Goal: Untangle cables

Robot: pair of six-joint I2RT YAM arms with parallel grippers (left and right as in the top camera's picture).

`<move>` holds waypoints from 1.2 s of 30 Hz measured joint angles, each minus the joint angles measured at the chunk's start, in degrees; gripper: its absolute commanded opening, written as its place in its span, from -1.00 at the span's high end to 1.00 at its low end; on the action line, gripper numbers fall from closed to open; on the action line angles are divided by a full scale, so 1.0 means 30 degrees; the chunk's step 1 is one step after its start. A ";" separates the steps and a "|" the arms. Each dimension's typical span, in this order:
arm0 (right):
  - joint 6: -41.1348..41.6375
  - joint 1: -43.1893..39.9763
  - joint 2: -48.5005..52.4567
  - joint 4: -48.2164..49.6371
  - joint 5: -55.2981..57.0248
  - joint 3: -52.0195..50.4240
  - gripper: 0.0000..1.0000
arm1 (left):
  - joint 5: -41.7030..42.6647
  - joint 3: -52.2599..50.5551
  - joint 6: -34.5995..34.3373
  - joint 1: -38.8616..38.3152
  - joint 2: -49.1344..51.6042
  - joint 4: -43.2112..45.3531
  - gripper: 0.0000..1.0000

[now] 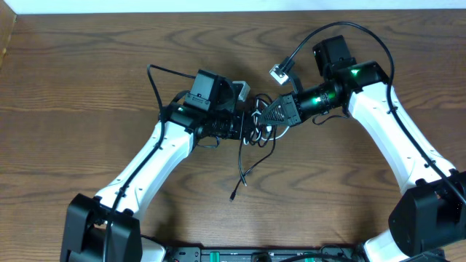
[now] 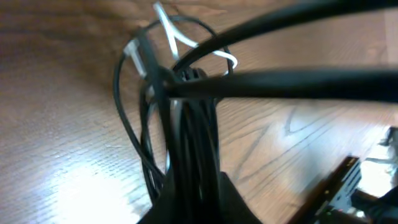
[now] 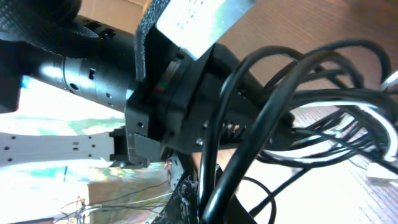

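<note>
The cables (image 1: 256, 129) are a tangled bunch of thin black cords with one white cord, held above the wooden table between my two grippers. One loose black end (image 1: 234, 193) trails down toward the front. My left gripper (image 1: 246, 124) is shut on the bunch from the left. In the left wrist view the black cords (image 2: 193, 124) run straight into its jaws (image 2: 193, 202), with the white cord (image 2: 166, 30) looping beyond. My right gripper (image 1: 268, 115) is shut on the bunch from the right. In the right wrist view black cords (image 3: 267, 118) pass between its fingers (image 3: 214, 202).
The two grippers sit nearly nose to nose, and the left gripper's body (image 3: 180, 106) fills the right wrist view. A thick black arm cable with a white plug (image 1: 279, 71) arcs above the right wrist. The table's back edge (image 1: 218, 12) runs along the top.
</note>
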 measured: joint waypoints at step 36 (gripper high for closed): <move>-0.3592 -0.0554 0.0000 -0.1814 0.3803 0.0000 -0.63 | 0.3832 -0.0007 0.3388 0.0051 -0.3417 -0.1792 0.75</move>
